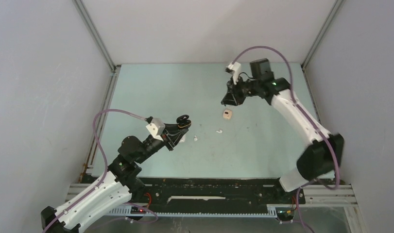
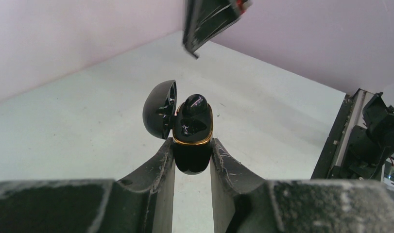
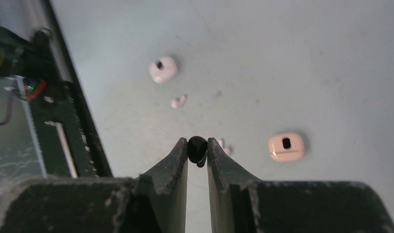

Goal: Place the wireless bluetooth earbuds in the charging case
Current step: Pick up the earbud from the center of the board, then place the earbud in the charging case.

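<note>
Left tool (image 2: 192,145): clenched on the black case (image 2: 191,128), squeezing its lower body from both sides.
Black case: upright between that tool's fingers, with the lid (image 2: 158,109) swung open to the tool's left. A glossy seated bud (image 2: 194,103) seems to fill the socket farthest from the tool. The nearer socket looks empty.
White case (image 3: 162,69): on the bench (image 1: 263,141), ahead and left of the right tool's tips. I cannot tell whether it is open.
White buds: two lie loose on the bench. One (image 3: 178,101) is between the white case and the right tool's tips, the other (image 3: 225,144) peeks out just past its right finger.
Right tool (image 3: 197,143): pinching a black bud (image 3: 197,149) at the very tips, well apart from the left tool.
Beige case (image 3: 286,146): on the bench, right of the right tool's tips.
Done: probably one black bud is in, and its mate is picked up.
Left: carry that bud over and seat it, and then the white buds need housing.
Writing: no brand or label can be read anywhere.
</note>
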Controlling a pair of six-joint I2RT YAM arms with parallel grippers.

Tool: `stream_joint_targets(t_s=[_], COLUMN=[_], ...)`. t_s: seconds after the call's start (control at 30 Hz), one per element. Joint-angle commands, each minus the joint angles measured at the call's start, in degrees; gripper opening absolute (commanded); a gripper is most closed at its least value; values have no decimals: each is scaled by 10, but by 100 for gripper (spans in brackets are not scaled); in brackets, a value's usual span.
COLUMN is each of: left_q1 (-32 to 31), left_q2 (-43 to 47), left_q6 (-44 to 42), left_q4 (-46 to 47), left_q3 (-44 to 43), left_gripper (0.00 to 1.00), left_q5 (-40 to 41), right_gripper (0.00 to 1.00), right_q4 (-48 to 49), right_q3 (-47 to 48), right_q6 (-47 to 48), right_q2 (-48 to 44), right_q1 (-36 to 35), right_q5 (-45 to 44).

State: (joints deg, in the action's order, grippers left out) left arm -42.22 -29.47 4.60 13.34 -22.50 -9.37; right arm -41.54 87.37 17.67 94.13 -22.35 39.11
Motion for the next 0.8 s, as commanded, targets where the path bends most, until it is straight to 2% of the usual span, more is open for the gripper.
stream_joint_targets(t_s=[0.0,0.17,0.37,0.77], left_q1=[8,7,-23,-99], left_q2=[-14,-79,-161,-267], left_q6=[51,123,141,117], left_q4=[78,166,264,398], left_q3=[-18,-30,-47,-70], left_gripper=[0,0,0,0], left_q5=[-13,-54,-41,52], right_gripper=[0,0,0,0], right_q4=[187,459,654,765], right_q3=[-101,-233,-260,-260], right_q6=[-121,-263,-395,-473], right_q2=[-145,-271,-280,-257], right_q1=[3,1,-7,-52], right_q5=[156,182,200,132])
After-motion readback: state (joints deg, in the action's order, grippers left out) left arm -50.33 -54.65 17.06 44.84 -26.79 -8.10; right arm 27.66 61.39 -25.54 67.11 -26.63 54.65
